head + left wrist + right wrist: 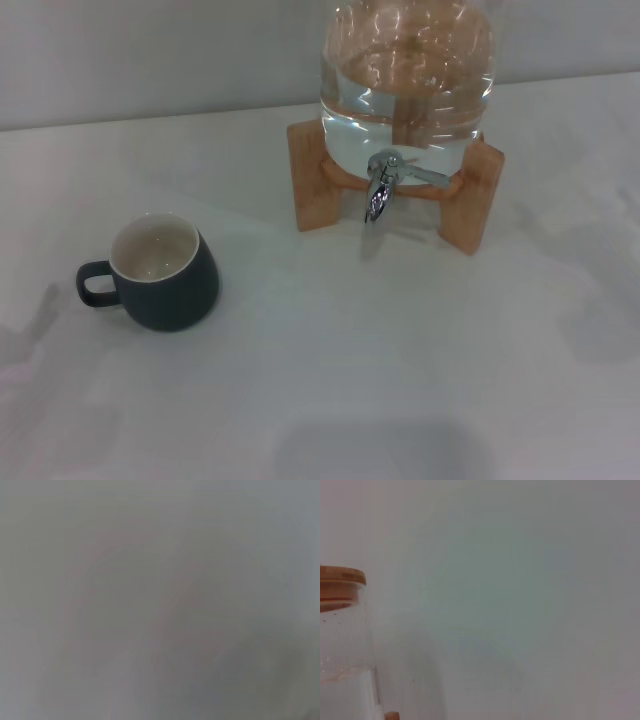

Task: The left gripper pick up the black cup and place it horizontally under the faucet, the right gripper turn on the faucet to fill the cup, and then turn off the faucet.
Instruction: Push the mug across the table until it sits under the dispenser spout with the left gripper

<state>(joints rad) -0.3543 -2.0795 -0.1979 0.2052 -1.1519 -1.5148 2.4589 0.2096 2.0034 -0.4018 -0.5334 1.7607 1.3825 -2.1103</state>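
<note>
Black cup (160, 272) upright on the white table (350, 360), near and to the left, cream inside showing, loop handle turned out to the left, well apart from the jar. Empty as far as visible, mouth up, so nothing lifted yet. Faucet (382, 188) to the right and farther back, chrome spout hanging down in the gap between the two legs of the wooden stand (470, 195), lever lying out to the right; no stream seen under it, so probably shut. Open room beneath the spout between the legs, likely just where the cup belongs. Clear jar (405, 75) above, holding water well up its side, resting on the stand; wooden lid (340, 587) caught in the right wrist view at the jar's top, which hints at the right arm held high beside the jar. Neither the left gripper nor the right gripper in sight in any view, so no telling whether open or closed; left wrist view only a blank grey surface. Judged as the very start: cup still to be grasped, most easily by the handle, which faces the left gripper's side.
</note>
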